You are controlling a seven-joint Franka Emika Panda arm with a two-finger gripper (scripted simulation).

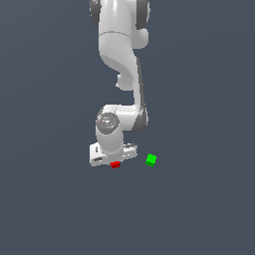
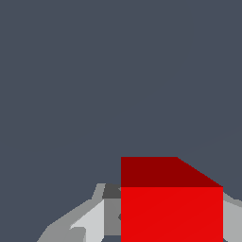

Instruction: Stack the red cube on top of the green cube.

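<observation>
Gripper low at the red cube

In the wrist view the fingers flanked the red cube closely on both sides, though whether they pinched it or merely bracketed it could not be told; in the exterior view the red cube sat just below frame centre, under the white hand; the green cube lay apart, toward the exterior view's right.

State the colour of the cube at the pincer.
Bright red cube; the wrist view shows it best.
</observation>
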